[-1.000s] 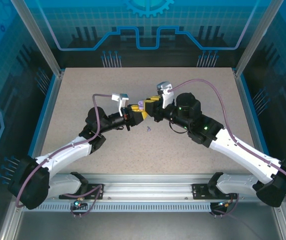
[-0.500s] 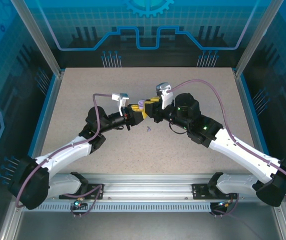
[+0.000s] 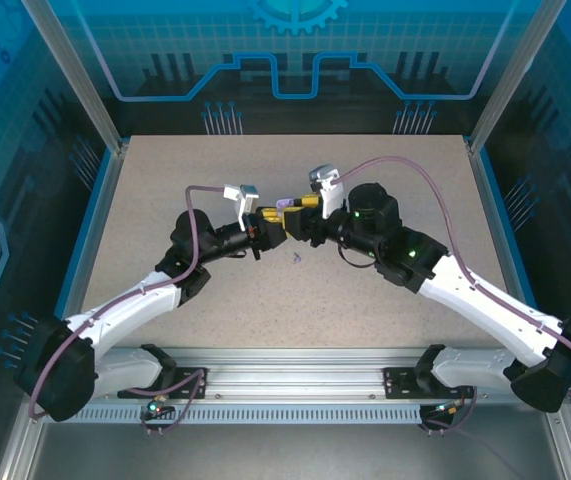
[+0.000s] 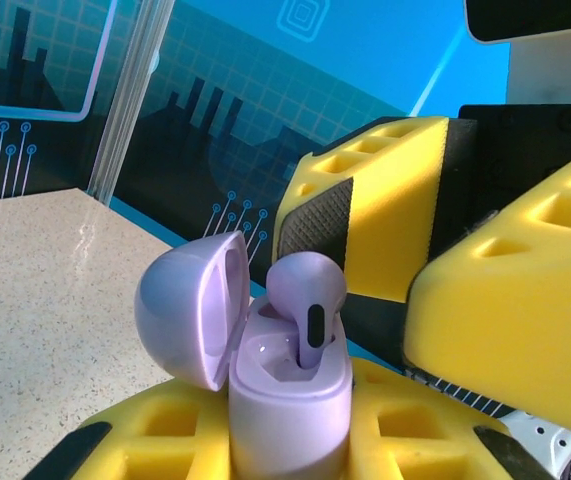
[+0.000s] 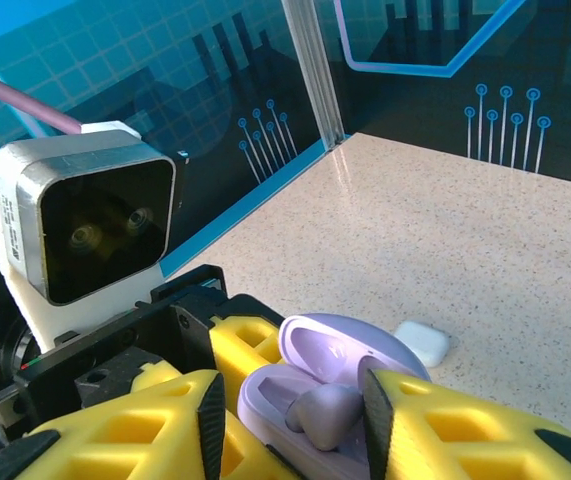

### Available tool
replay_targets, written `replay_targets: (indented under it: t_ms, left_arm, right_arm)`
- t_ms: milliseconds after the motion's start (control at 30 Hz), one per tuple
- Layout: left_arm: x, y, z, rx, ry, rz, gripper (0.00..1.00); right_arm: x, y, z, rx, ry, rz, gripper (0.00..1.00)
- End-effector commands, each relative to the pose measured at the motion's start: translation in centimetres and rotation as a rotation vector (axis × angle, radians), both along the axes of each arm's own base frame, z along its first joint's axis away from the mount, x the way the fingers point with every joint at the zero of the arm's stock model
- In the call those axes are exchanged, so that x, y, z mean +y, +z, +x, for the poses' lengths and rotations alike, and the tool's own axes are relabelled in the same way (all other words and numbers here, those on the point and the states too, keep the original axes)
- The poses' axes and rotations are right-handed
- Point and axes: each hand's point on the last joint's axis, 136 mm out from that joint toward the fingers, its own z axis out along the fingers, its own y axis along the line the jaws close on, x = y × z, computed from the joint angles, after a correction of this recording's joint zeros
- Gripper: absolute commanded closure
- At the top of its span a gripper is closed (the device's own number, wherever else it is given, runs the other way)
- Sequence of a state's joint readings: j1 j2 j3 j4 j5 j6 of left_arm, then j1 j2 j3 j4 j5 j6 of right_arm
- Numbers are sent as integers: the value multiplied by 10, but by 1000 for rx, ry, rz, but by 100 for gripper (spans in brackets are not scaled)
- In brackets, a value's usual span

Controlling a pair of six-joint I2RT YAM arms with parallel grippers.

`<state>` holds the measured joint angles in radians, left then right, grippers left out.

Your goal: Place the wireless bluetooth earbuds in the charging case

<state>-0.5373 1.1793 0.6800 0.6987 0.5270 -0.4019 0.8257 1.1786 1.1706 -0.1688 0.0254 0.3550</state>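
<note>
Lavender earbud [image 4: 305,300] standing stem-down in the open charging case [image 4: 290,410], lid [image 4: 190,310] tipped back to one side.

Case held upright above the middle of the table [image 3: 365,300], clamped between the yellow fingers of the left gripper [image 3: 270,228]. Right gripper [image 5: 293,400] straddling the earbud, jaws parted, a gap visible on one side, gripping nothing. Small white piece [image 5: 423,342] lying on the table just beyond the case; tiny lavender piece [image 3: 295,258] on the table near the grippers.
</note>
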Motion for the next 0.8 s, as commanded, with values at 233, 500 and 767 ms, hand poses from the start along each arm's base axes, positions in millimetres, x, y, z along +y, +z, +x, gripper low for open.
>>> replay_targets:
  t_ms: [233, 500, 767]
  left_arm:
    - [-2, 11, 2, -50, 22, 33, 86]
    - [0, 4, 8, -35, 53, 59, 86]
    - [0, 7, 3, -46, 38, 53, 86]
  right_arm:
    - [23, 19, -20, 53, 140, 46, 56]
    - [19, 24, -20, 53, 120, 56, 54]
    - [4, 21, -11, 51, 27, 27, 51]
